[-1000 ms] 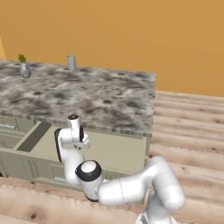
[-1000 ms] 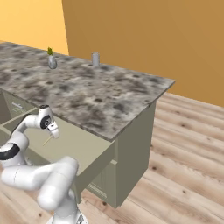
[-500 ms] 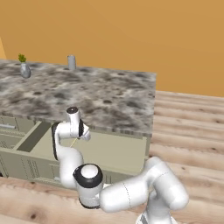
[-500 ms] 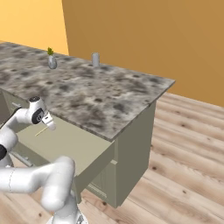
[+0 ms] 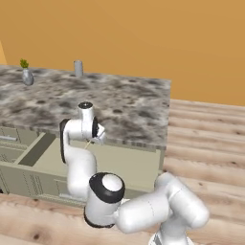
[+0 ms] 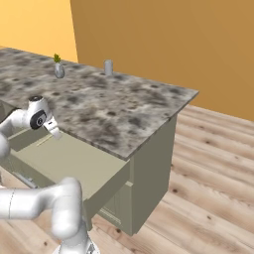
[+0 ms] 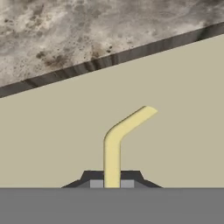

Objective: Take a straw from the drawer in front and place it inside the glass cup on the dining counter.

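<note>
My gripper (image 5: 99,139) (image 6: 56,133) hovers over the open drawer (image 5: 125,165) (image 6: 79,161), just in front of the dining counter's (image 5: 119,103) (image 6: 114,106) edge. It is shut on the straw (image 7: 114,142), a pale yellow stick that rises from between the fingertips and bends to the right. From the base views the straw (image 5: 88,143) (image 6: 44,141) shows as a thin pale line slanting down from the hand. The glass cup (image 5: 78,68) (image 6: 108,67) stands upright at the counter's far edge, well away from the hand.
A small grey vase with a green sprig (image 5: 27,75) (image 6: 59,69) stands on the counter left of the cup. The drawer's beige floor (image 7: 57,131) lies under the hand. Wooden floor (image 5: 206,139) extends to the right of the counter.
The hand has lifted slightly with the straw held in it and now sits closer to the counter's edge. The arm's lower links have swung to the left.
</note>
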You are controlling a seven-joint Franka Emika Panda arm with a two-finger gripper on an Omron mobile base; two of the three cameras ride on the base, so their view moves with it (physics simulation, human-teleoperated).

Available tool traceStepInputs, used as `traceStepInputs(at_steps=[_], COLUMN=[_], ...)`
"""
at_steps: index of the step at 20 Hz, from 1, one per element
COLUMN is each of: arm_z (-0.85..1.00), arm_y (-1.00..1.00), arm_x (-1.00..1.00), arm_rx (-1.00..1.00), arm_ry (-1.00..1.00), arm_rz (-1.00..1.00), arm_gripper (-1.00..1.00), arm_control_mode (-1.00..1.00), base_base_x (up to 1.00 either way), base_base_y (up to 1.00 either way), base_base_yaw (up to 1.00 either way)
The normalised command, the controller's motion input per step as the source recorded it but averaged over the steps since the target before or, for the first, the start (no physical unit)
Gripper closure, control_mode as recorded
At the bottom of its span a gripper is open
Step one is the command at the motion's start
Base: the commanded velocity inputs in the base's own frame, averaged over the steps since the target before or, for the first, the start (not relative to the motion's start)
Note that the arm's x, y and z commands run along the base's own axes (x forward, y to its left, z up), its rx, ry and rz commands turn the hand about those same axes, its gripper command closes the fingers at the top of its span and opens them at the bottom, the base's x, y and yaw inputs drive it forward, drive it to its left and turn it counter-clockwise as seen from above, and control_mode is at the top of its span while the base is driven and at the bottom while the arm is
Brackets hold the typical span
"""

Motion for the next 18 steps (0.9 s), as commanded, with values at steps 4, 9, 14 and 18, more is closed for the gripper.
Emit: traceStepInputs(at_steps=[4,9,14,18], arm_z=[0.77,0.68,0.73,0.30], arm_y=[-0.78,-1.00,-1.00,-0.94], arm_x=[-0.87,-0.68,-0.19,-0.03], arm_rx=[-0.03,-0.05,0.00,0.00], arm_ry=[-0.06,-0.13,-0.06,0.00], arm_rz=[0.03,0.08,0.09,0.07], arm_gripper=[1.00,1.00,1.00,1.00], arm_control_mode=[-1.00,-1.00,-1.00,-1.00], base_base_x=[0.00,0.00,0.00,0.00], base_base_y=[0.00,0.00,0.00,0.00], base_base_yaw=[0.00,0.00,0.00,0.00])
